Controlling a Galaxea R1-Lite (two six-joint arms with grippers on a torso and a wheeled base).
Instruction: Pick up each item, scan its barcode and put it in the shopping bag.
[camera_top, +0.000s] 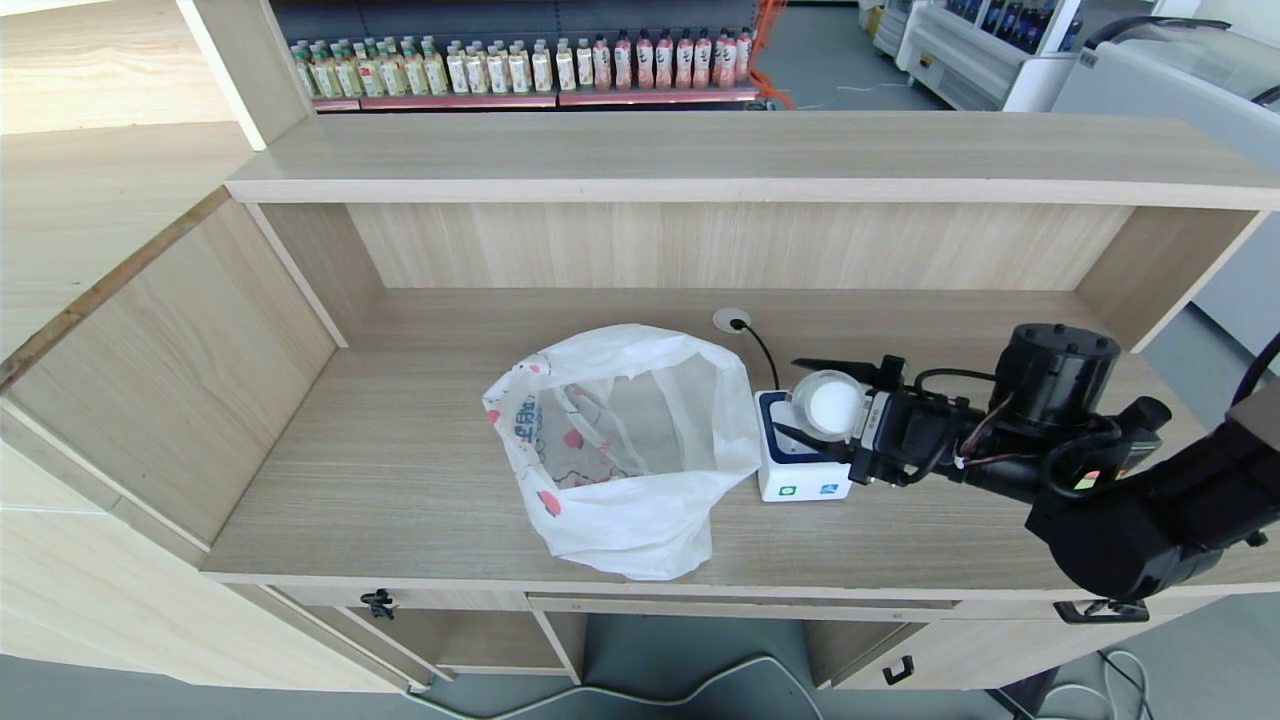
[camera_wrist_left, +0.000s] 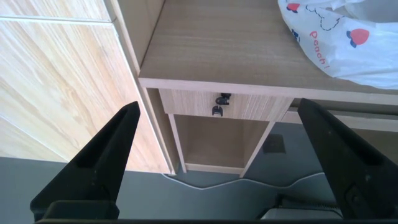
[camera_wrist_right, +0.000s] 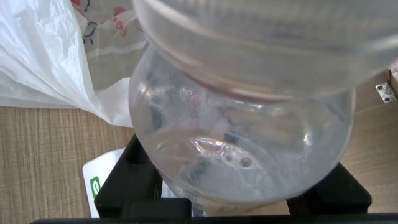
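Your right gripper (camera_top: 812, 402) clamps a clear bottle (camera_top: 836, 405), white end up, above the scanner (camera_top: 800, 486); shopping bag (camera_top: 620, 440) at nine o'clock. Your left gripper (camera_wrist_left: 217, 109) gapes wide in front of and above the counter edge (camera_wrist_left: 249, 84).

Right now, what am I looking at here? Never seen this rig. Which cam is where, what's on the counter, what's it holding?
It is a two-armed robot at a wooden checkout counter. The wide picture comes from a camera on its head, looking down. The other two come from cameras on the wrists, each looking along that arm's own fingers. On the counter sit a white plastic shopping bag, mouth open, and right beside it a small white scanner box. The right gripper is shut on a clear plastic bottle, holding it over the scanner. The left gripper is open and holds nothing. It sits high in front of the counter, facing a drawer front.
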